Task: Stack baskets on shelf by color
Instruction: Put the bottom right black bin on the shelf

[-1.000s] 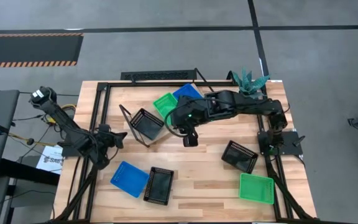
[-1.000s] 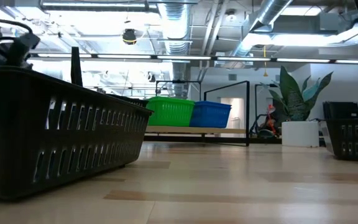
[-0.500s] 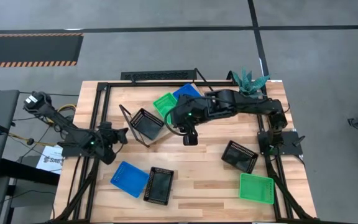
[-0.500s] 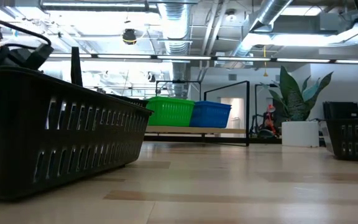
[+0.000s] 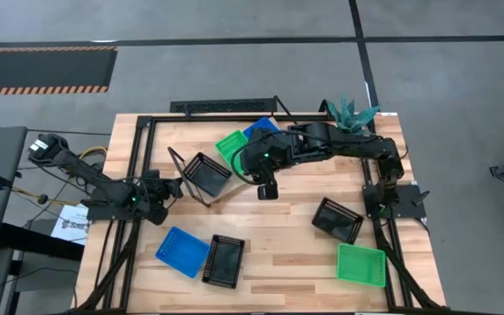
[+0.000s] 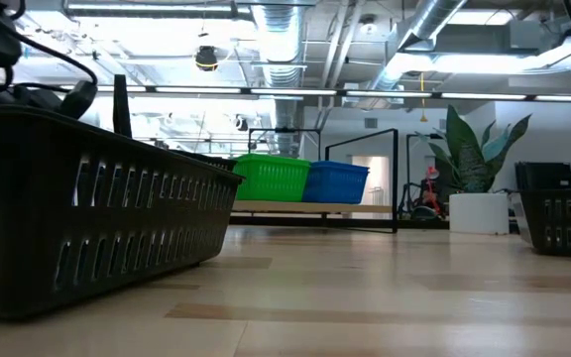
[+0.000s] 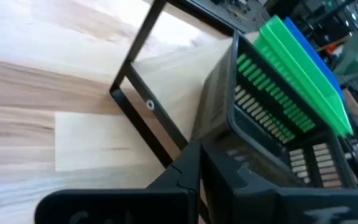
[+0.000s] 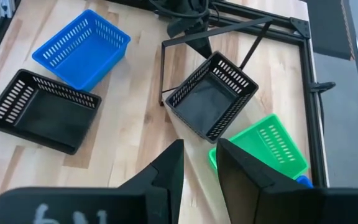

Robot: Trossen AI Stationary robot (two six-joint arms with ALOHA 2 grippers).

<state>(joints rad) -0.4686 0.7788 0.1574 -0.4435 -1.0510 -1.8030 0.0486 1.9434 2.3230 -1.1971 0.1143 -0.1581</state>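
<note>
**Baskets scattered, shelf partly masked by the arms**

At the table's left edge, the left gripper is seen low over the wood, just short of the shelf's near wire end frame. In the left wrist view its fingers appear drawn together with only a thin slit between them, and nothing is held.

Below it, towards the front of the table, a blue basket and a black basket lie side by side, touching or nearly so. The same black basket fills the left of the low view and hides most of that side of the table.

A second black basket sits tilted at the shelf's left end. Beside it a green basket and a blue one are found on the shelf; how many are stacked in each cannot be told, since the right arm covers part of them.

The right gripper hangs over bare wood near the table's middle, in front of the shelf. Its fingers are set a narrow gap apart and are empty.

Farther right, a third black basket rests at an angle, with a green basket near the front right corner. A potted plant stands at the back right.
</note>
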